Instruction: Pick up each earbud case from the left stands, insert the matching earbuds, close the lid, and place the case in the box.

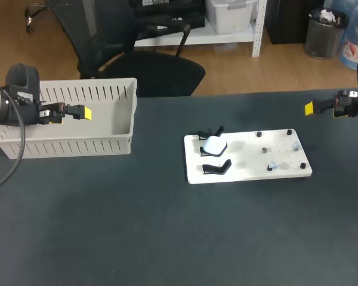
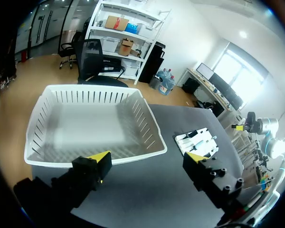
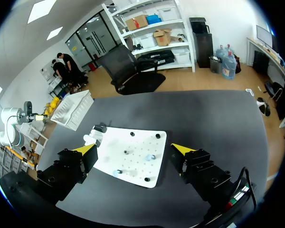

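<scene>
tabletop (image 1: 107,226) seen dark, matte | earbud case (image 1: 214,145) seated on stand of white board (image 1: 250,170), right of centre | box (image 1: 77,128) upper left | left pincer (image 1: 83,112) held wide by box | right pincer (image 1: 310,108) held wide, upper right

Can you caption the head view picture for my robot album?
Left gripper by the white basket, right gripper apart from the white board, one earbud case on its stand.
</scene>
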`<action>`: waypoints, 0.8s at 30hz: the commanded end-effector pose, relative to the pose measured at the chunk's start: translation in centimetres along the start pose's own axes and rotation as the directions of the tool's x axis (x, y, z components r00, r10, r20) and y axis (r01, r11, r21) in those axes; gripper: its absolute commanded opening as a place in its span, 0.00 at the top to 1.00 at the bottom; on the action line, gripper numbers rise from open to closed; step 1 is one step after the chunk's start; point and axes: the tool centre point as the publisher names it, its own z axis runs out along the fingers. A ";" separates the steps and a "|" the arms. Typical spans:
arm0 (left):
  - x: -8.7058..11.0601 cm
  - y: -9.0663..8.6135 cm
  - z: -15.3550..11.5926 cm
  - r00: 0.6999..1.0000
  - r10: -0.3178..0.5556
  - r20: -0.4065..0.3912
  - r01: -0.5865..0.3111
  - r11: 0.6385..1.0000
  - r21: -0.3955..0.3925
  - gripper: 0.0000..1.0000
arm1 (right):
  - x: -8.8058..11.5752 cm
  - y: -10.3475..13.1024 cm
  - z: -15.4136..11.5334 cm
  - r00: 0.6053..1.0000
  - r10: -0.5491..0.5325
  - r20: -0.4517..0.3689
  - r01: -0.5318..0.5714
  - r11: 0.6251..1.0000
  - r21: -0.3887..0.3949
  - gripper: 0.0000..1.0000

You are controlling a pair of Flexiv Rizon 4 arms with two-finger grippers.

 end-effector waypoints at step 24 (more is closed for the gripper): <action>0.0 -0.1 0.0 1.000 0.000 -0.001 0.000 1.000 -0.002 0.00 | 0.0 0.0 0.0 1.000 -0.001 0.000 0.001 1.000 0.000 0.00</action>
